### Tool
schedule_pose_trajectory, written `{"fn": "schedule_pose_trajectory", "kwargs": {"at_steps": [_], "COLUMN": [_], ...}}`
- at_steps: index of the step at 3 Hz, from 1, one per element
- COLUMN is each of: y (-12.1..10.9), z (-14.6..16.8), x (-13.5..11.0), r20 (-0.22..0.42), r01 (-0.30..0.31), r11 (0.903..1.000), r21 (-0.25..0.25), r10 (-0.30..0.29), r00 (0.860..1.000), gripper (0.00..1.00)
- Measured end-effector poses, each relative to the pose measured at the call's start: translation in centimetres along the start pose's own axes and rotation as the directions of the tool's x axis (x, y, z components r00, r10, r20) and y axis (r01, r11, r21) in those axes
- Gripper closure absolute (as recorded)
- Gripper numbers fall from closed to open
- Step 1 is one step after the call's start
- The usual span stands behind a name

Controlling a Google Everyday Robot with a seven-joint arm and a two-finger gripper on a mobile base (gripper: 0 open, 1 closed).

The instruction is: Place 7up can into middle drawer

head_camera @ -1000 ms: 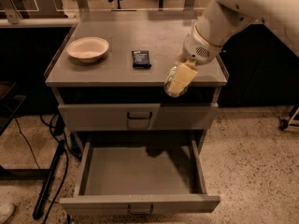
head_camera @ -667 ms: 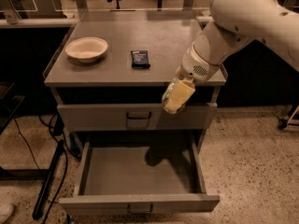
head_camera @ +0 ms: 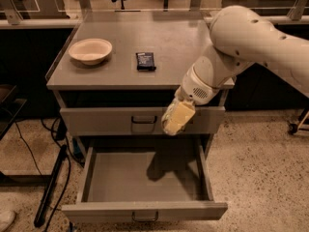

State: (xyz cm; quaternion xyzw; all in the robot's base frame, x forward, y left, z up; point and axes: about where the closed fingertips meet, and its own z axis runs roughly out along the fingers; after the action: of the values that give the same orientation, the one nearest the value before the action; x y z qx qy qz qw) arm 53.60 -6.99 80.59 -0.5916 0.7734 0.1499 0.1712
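Observation:
My gripper (head_camera: 176, 118) hangs from the white arm (head_camera: 241, 47) in front of the shut upper drawer's face, above the open middle drawer (head_camera: 145, 210). It is shut on the 7up can (head_camera: 175, 120), a pale green-white shape that the fingers largely cover, tilted with its lower end to the left. The middle drawer is pulled out wide; its grey inside shows only the arm's shadow. The can is well above the drawer floor, over its back right part.
On the cabinet top lie a cream bowl (head_camera: 90, 50) at the left and a flat black packet (head_camera: 145, 61) in the middle. The upper drawer (head_camera: 96, 121) is shut. A black pole and cables (head_camera: 50, 187) lie on the floor at the left. A caster (head_camera: 292, 128) stands at the right.
My arm has moved down and to the left with the can, from beside the cabinet top's right front corner to in front of the upper drawer, over the open drawer.

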Motion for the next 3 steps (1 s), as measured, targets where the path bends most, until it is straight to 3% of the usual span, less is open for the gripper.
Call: {"fn": "schedule_pose_trajectory", "kwargs": {"at_steps": [2,3], "y": [4.0,4.8], "z": [5.2,6.0], "x": [0.9,0.9], "r20": [0.032,0.039], "r01": [-0.036,-0.04], "r11": [0.9911,0.9856], "r21": [-0.128,-0.164], "r10": [0.04,0.047], "r00": [0.999,0.998], "gripper": [1.0,1.0]}}
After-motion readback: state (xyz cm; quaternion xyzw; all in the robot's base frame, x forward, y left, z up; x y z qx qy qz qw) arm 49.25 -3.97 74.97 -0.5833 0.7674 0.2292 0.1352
